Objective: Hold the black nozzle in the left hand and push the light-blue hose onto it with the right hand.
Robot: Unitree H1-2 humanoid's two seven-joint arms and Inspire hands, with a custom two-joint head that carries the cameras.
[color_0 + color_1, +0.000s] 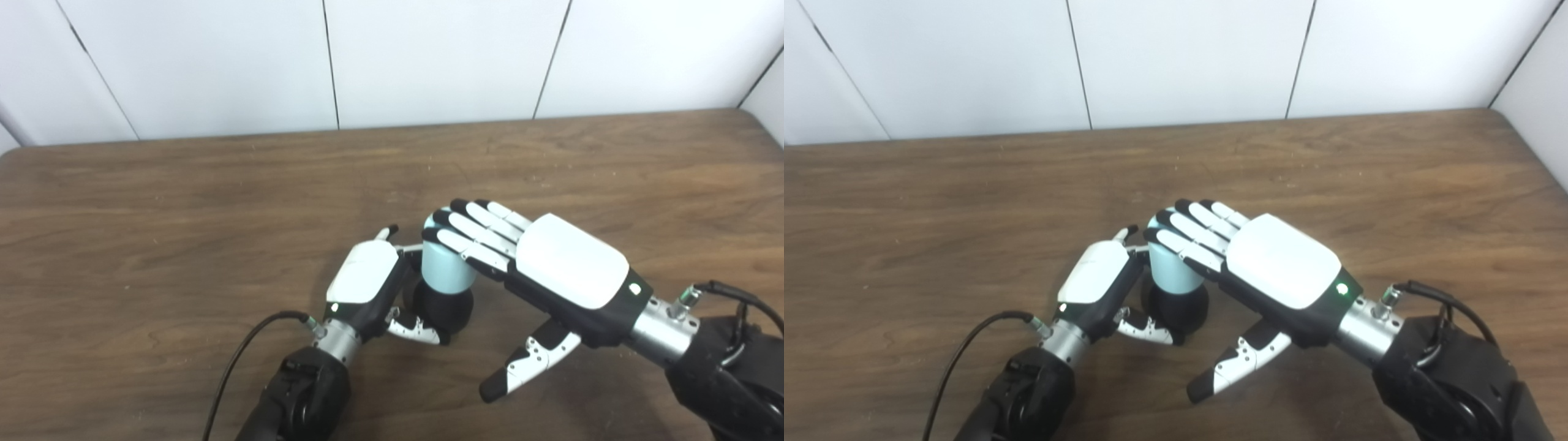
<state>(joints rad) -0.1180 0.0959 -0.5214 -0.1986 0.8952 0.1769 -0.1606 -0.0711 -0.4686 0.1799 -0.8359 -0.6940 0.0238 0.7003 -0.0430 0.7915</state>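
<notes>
The black nozzle [446, 311] stands upright on the wooden table, near its front middle. My left hand [365, 274] is shut on the black nozzle, thumb across its front and fingers behind it. The light-blue hose [448, 271], a short cylinder, sits on top of the nozzle, its lower end over the nozzle's top. My right hand [571, 261] comes in from the right with its fingers [474, 228] stretched flat and lying on the hose's top. Its thumb [527, 362] hangs free, away from the hose. In the right eye view the hose [1171, 274] and nozzle [1181, 311] look the same.
The brown wooden table [184, 202] fills the view, with white wall panels behind its far edge. A black cable [242, 352] loops from my left wrist over the table's front left. Another cable [735, 294] arcs at my right wrist.
</notes>
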